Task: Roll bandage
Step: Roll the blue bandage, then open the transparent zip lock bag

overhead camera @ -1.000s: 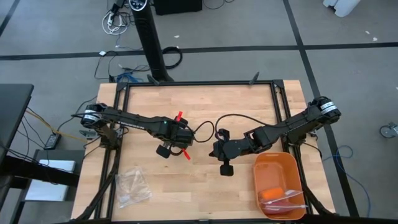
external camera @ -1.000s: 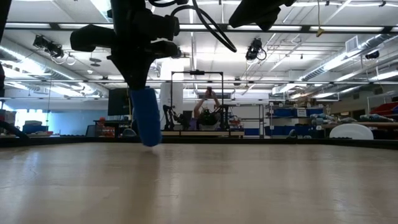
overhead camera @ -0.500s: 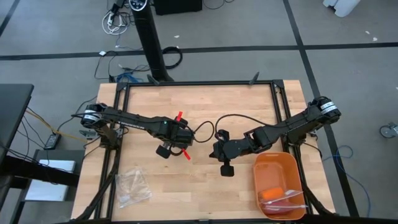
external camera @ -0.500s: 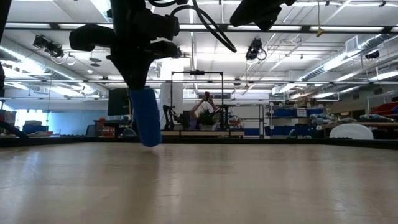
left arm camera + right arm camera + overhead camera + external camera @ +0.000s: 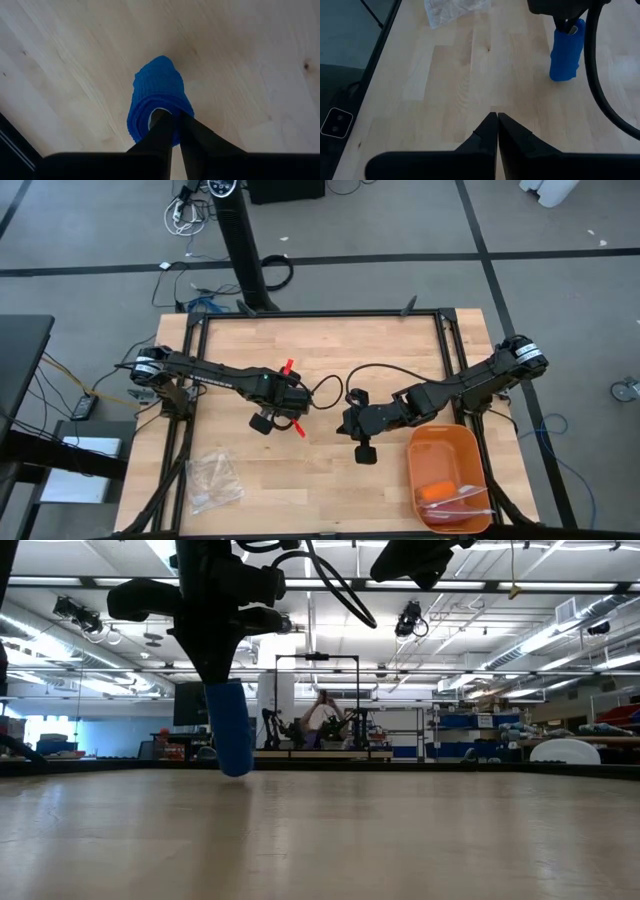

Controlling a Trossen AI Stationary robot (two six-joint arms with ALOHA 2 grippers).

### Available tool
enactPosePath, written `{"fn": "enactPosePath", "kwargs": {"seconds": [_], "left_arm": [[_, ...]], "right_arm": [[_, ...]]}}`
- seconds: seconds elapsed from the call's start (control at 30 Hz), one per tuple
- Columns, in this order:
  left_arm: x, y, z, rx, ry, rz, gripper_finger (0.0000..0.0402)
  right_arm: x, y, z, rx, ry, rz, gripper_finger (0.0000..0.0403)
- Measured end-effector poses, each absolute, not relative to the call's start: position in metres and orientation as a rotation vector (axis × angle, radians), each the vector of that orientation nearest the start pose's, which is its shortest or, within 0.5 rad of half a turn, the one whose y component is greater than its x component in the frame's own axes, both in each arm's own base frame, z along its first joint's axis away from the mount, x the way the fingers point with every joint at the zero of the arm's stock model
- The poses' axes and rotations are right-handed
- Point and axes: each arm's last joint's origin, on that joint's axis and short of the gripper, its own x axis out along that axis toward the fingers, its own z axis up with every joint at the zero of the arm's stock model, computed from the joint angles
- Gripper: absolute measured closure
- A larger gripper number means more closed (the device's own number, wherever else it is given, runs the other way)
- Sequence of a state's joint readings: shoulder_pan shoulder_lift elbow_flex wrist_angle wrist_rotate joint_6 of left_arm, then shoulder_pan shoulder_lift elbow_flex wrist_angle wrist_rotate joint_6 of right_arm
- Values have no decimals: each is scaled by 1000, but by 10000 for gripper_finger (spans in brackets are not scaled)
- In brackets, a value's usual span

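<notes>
Holding rolled bandage (image 5: 159, 102) upright off the table, left gripper (image 5: 172, 125) pinched nearly shut on its top edge, one finger seemingly inside the core; roll left of centre in low view, hanging just above the wood.

Looks light, soft, squashy knit fabric; likely to unwind or deform if squeezed hard, so best gripped across the roll's wall near the rim, not on any loose end. Right gripper (image 5: 497, 125) lower centre of its own view, fingers closed together, holding nothing, waiting near orange tray (image 5: 470, 442). Crinkly plastic bag (image 5: 213, 476) lower left in high view. Bandage hidden under left arm from above; loose tail end not visible; tray contents hard to make out.
</notes>
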State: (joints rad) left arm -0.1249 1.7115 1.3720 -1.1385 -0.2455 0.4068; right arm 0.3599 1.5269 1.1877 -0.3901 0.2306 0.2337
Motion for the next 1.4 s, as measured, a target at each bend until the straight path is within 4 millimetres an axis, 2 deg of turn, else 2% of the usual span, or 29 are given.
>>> {"fn": "enactPosePath", "kwargs": {"seconds": [0.23, 0.6, 0.9, 1.07, 1.17, 1.3, 1.4], "left_arm": [[315, -33, 244, 581, 1467, -183, 356], [315, -33, 244, 572, 1467, -194, 259], [317, -32, 256, 622, 1464, -144, 255], [320, -33, 265, 609, 1432, -151, 278], [320, -33, 266, 606, 1430, -152, 313], [318, -33, 264, 568, 1449, -137, 378], [313, -33, 258, 494, 1454, -123, 393]], "right_arm": [[312, 110, 278, 12, 706, 41, 389], [312, 110, 278, 11, 706, 41, 388], [312, 110, 278, 11, 706, 41, 390], [312, 110, 278, 11, 706, 41, 393], [312, 110, 278, 11, 706, 41, 395], [311, 113, 278, 8, 711, 51, 396], [309, 116, 277, 0, 722, 61, 395]]}}
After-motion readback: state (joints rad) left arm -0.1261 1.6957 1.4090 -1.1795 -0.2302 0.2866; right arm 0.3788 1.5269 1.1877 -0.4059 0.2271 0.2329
